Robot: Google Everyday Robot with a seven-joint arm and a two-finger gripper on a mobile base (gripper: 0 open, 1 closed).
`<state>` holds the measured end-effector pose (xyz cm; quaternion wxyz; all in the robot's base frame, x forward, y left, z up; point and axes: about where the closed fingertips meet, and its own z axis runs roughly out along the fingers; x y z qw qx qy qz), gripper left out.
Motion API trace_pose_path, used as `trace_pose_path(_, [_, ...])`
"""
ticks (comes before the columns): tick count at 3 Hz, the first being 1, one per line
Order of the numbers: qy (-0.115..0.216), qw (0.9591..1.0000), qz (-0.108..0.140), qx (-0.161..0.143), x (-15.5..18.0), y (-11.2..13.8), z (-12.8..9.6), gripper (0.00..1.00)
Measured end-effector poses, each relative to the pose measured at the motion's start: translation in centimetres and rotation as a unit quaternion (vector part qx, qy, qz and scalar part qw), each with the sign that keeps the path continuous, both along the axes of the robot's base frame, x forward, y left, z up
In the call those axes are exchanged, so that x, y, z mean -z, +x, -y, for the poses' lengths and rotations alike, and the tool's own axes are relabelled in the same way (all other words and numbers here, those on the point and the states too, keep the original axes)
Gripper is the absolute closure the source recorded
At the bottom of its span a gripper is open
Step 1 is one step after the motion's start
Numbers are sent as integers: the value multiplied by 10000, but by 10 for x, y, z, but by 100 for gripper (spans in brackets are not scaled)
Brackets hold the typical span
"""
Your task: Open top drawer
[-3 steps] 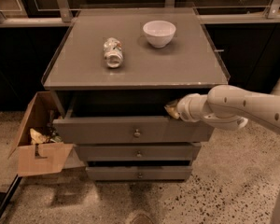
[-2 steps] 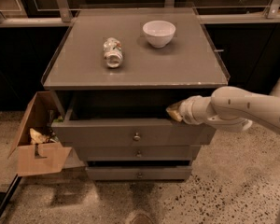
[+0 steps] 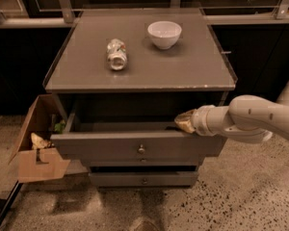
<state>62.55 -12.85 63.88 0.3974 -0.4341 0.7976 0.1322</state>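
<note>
The top drawer (image 3: 111,147) is a wide grey front with a small round metal knob (image 3: 141,149) at its centre. It stands pulled out from the grey cabinet, with a dark gap above its front edge. My gripper (image 3: 183,121) comes in from the right on a white arm and rests at the drawer's upper edge, right of centre. Two narrower drawer fronts (image 3: 143,179) sit below, pushed in further.
On the cabinet top (image 3: 86,66) lie a tipped can (image 3: 117,54) and a white bowl (image 3: 164,34). An open cardboard box (image 3: 36,146) with scraps stands on the floor at the left. Speckled floor (image 3: 231,196) spreads in front. A railing runs behind.
The drawer has slid a little further out toward the camera, and my gripper has moved with its top edge.
</note>
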Motion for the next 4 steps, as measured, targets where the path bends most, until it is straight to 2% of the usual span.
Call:
trace_pose_path(1, [0, 10000, 0, 0, -2, 1, -1, 100])
trace_pose_path(2, [128, 9979, 72, -629, 0, -21, -2, 100])
trace_pose_path(3, [128, 9979, 72, -629, 0, -21, -2, 100])
trace_pose_path(4, [37, 9948, 43, -1016, 4, -29, -11, 100])
